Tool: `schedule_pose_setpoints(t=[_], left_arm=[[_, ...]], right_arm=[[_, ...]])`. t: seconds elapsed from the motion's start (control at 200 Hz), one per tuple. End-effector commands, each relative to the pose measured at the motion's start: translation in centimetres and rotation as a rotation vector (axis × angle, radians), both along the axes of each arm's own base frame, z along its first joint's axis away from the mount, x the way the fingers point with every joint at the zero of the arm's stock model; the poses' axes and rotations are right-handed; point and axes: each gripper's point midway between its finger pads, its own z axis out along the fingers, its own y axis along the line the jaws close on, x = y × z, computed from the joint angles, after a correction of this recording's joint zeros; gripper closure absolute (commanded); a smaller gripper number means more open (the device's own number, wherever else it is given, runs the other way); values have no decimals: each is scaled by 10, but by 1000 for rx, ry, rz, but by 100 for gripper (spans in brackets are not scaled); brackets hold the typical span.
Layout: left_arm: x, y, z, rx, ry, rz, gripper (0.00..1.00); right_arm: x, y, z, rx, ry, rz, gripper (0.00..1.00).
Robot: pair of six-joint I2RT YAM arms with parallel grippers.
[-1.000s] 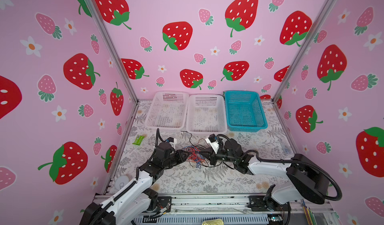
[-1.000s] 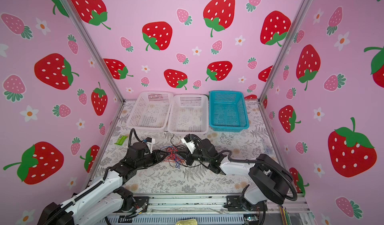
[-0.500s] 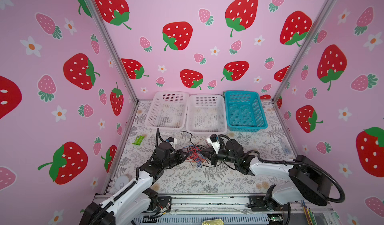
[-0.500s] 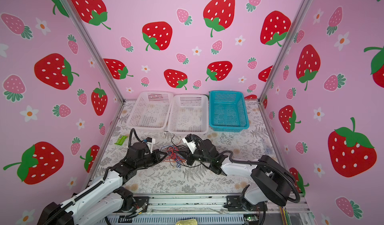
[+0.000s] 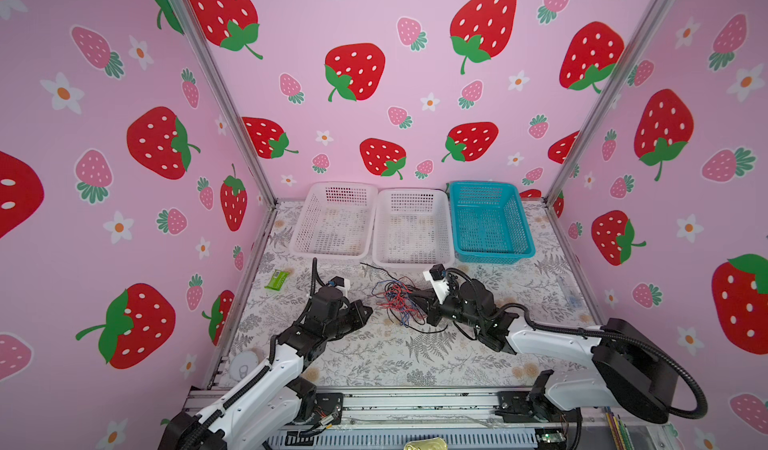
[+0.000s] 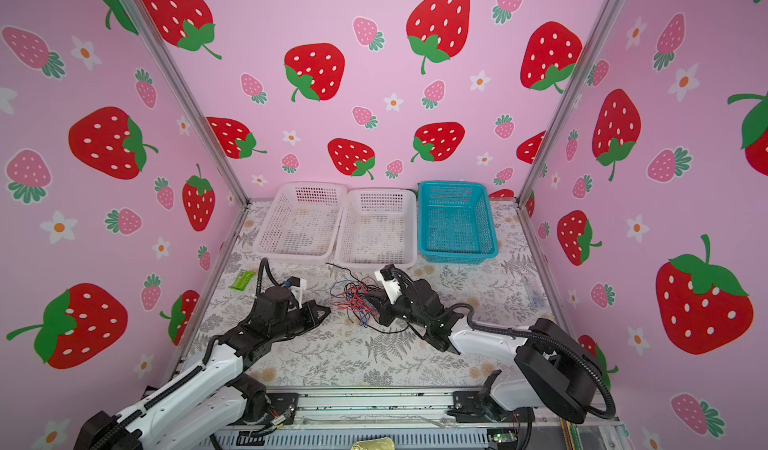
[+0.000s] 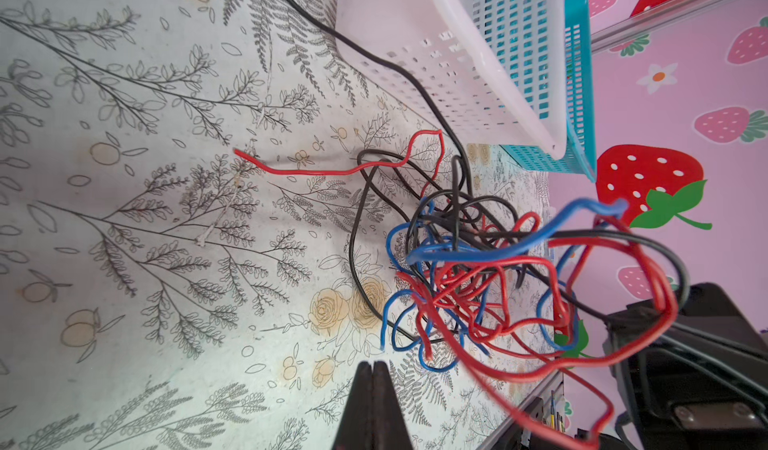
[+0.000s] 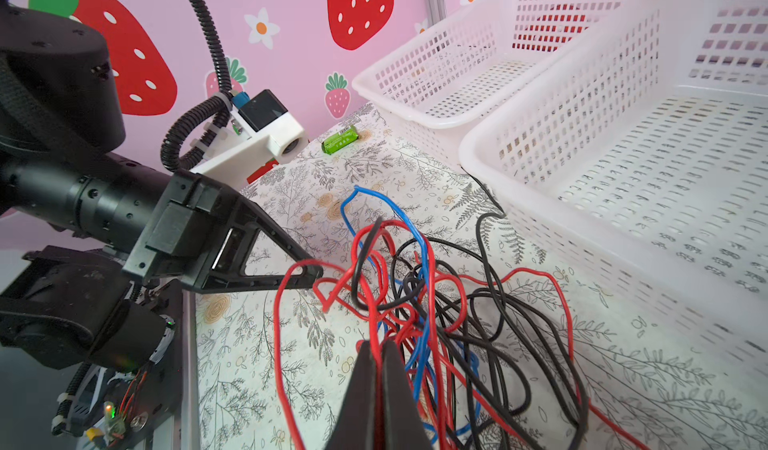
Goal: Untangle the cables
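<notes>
Your left gripper (image 7: 372,364) has just snapped closed, but no wire shows between its tips: it sits clenched on nothing, just beside the cables (image 5: 395,302). These lie knotted on the table (image 5: 374,360) in front of the white baskets (image 5: 332,253). Right gripper (image 8: 376,350) stays pinched on a red cable (image 8: 373,327); nothing looks freed, so that grab likely needs redoing.

Left gripper (image 7: 372,367) fingers meet flat. Right gripper (image 8: 376,349) fingers pinch cables (image 7: 453,290) between them. Both arms stretch low, tips facing.
</notes>
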Motion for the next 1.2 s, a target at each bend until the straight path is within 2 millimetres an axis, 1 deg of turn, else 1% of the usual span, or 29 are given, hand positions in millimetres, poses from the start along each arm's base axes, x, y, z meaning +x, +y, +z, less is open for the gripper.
schedule_pose_setpoints(t=[0.0, 0.035, 0.06, 0.075, 0.12, 0.165, 0.205, 0.28, 0.43, 0.51, 0.64, 0.795, 0.92, 1.055, 1.196], left_arm=[[6, -8, 28, -50, -66, -16, 100], [6, -9, 33, -66, -81, -24, 100], [5, -11, 36, -77, -90, -30, 96], [4, -11, 39, -85, -97, -35, 89], [2, -13, 45, -106, -110, -44, 77], [-1, -15, 50, -125, -123, -54, 62], [-3, -15, 53, -139, -130, -62, 52], [-8, -14, 54, -144, -125, -68, 44], [-14, -5, 44, -79, -84, -49, 35], [-13, 0, 39, -47, -35, -16, 33], [-10, -3, 37, -23, 47, -4, 32], [-6, -15, 43, -29, 91, 3, 32], [-6, -28, 42, -44, 118, -7, 32], [-6, -31, 34, -25, 149, -1, 34], [-3, -33, 30, -29, 152, 9, 40]], right_arm=[[-1, 8, 9, 34, 4, 31, 100], [0, 8, 9, 34, 3, 29, 100], [0, 7, 9, 33, 1, 27, 100], [0, 7, 9, 33, 0, 24, 100], [1, 6, 9, 33, -4, 17, 100], [2, 5, 9, 31, -5, 12, 100], [2, 5, 8, 30, -3, 11, 100], [2, 6, 8, 31, 0, 13, 100], [8, 3, 4, 13, 3, -27, 100], [11, 3, 0, -1, 5, -42, 100], [13, 4, -1, -5, 3, -51, 100], [11, 4, -1, -14, -20, -53, 100], [8, 6, -1, -19, -37, -54, 100], [4, 8, 2, -15, -53, -45, 100], [-2, 10, 7, -8, -77, -26, 100]])
